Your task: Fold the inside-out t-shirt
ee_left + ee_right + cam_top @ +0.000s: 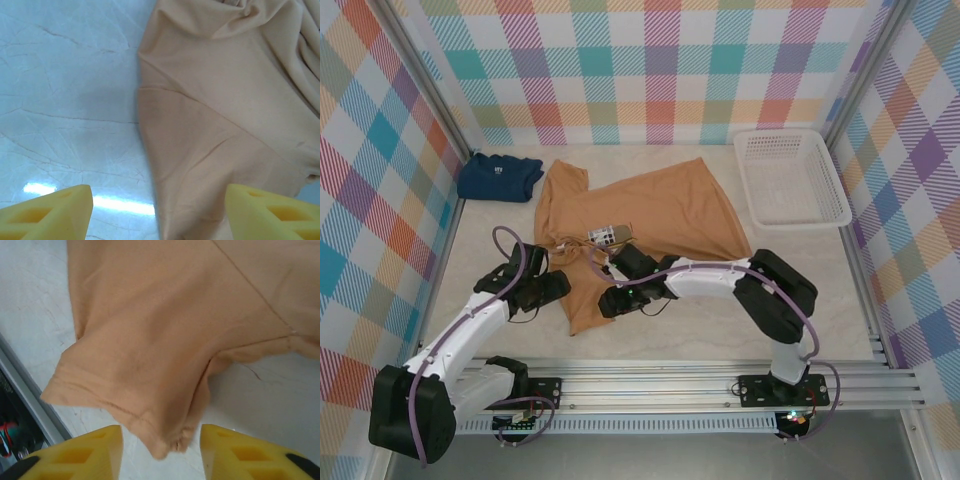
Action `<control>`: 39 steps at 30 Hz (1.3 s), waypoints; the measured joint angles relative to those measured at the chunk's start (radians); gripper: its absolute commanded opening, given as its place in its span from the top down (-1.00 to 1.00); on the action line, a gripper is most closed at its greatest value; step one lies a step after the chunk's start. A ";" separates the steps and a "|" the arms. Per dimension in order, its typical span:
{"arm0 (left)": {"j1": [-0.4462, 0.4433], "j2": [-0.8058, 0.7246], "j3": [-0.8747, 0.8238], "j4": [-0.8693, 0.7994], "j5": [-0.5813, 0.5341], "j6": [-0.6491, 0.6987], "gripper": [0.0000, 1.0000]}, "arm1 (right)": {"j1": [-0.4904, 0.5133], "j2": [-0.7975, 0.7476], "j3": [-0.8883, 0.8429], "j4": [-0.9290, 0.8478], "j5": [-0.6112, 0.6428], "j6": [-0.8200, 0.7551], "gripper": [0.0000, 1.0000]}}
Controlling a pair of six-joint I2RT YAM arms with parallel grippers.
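Note:
The inside-out t-shirt [660, 210] is tan and lies spread across the middle of the table, with a white neck tag [603, 236] near its collar. A narrow part of it runs toward the near edge. My left gripper [548, 290] hovers at that part's left edge. In the left wrist view the left gripper [159, 212] is open wide, straddling the t-shirt's edge [210, 125], one fingertip [50, 212] over bare table. My right gripper [612, 300] is just right of it. The right gripper [161, 452] stands open with a hemmed sleeve corner [162, 440] loose between its fingers.
A folded navy-blue shirt [500, 177] lies at the back left. A white plastic basket [790, 178] stands at the back right. Checked walls close in three sides, and a metal rail [700, 385] runs along the near edge, close to the sleeve corner.

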 measured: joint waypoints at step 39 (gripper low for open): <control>-0.446 0.004 -0.150 0.109 0.281 -0.245 -0.02 | -0.178 -0.047 -0.143 0.118 -0.175 0.195 1.00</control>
